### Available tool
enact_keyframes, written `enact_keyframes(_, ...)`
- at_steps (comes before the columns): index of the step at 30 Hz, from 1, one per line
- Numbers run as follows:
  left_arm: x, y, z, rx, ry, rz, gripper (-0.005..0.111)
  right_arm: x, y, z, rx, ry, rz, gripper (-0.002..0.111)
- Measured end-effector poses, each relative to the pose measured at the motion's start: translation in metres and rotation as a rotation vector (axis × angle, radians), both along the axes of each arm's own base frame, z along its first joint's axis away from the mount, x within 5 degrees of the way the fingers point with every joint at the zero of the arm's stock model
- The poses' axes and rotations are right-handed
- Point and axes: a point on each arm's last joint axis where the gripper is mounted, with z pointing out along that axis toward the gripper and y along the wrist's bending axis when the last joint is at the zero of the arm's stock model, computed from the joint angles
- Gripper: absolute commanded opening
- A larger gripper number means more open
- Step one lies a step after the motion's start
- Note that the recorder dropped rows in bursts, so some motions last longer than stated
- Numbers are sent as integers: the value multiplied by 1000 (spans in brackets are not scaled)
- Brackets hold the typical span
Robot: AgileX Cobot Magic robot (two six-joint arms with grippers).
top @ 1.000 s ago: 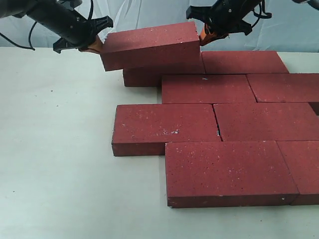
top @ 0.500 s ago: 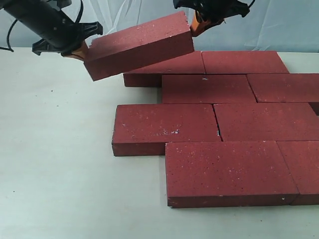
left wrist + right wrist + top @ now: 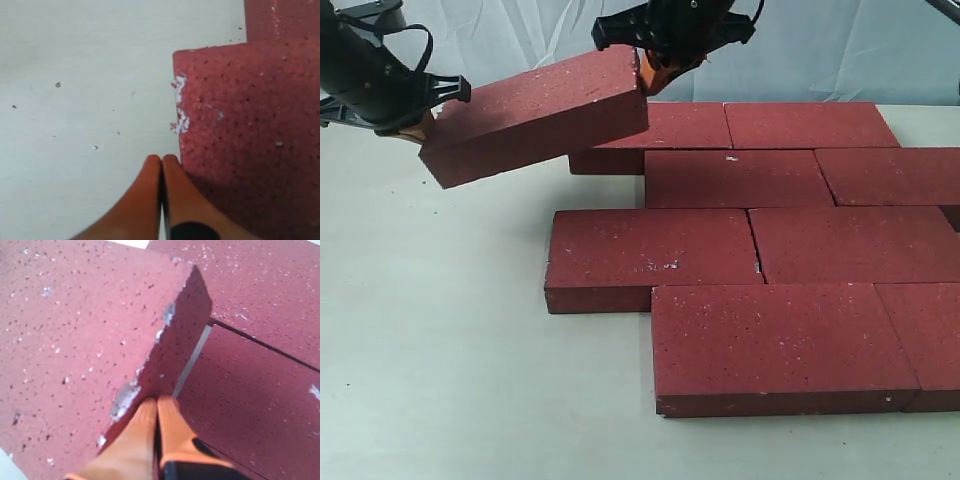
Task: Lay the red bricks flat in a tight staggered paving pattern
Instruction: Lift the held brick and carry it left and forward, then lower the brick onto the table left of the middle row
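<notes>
Your left gripper (image 3: 420,126) and right gripper (image 3: 655,74), fingers pressed together, pin 1 brick (image 3: 535,110) end to end and have swung it left, off the laid rows (image 3: 740,180), still unplaced.

Pale off-white matte tabletop (image 3: 430,350) carried small dark specks (image 3: 57,85); wrinkled light blue-grey fabric backdrop (image 3: 880,50) hung behind its far edge.

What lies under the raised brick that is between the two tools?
The raised brick hangs with its lower end over the table. Its higher end is above a back-row brick, part of whose top is covered. Whether they touch cannot be seen.
</notes>
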Motion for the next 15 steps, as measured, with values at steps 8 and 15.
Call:
enact_keyframes(8,2,24,-7,12,-29,69,0,2,23,-18,23,-23,20,-1)
enact_keyframes(15,6,40,-9,41,-103,120,0,12,40,-59,38,-3,17,-1)
